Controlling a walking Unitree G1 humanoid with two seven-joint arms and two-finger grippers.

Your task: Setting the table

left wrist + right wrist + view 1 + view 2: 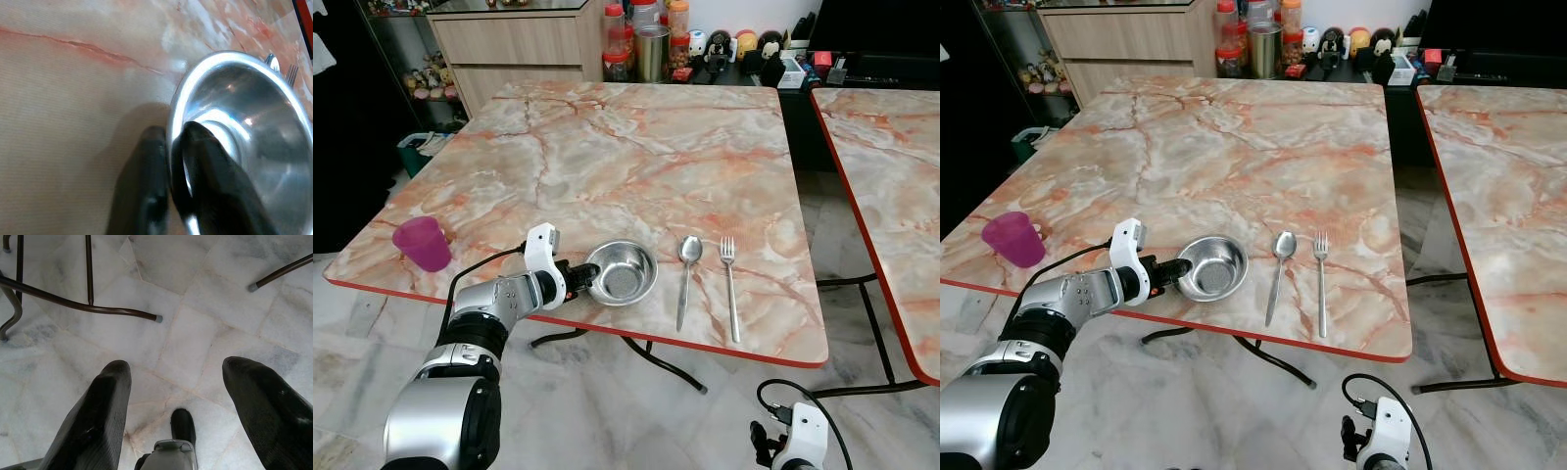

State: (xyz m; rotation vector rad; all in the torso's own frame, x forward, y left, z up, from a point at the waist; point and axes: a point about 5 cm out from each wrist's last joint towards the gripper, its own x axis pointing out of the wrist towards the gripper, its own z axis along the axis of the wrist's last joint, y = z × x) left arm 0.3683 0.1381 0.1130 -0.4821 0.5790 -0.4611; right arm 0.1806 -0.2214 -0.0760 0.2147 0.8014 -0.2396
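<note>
Left gripper (582, 282) had its fingers pinched on the steel bowl's (628, 265) near-left rim, spoon (686, 274) just beside.

Both eye views look forward and steeply down from head height onto the same marble-patterned table (636, 147), the right eye's framing shifted slightly sideways. The left wrist view sits very close above the tabletop, looking along its fingers (146, 196) at the rim of the steel bowl (254, 127). The right wrist view hangs low, facing the tiled floor (195, 318) and the table legs (73, 303).
</note>
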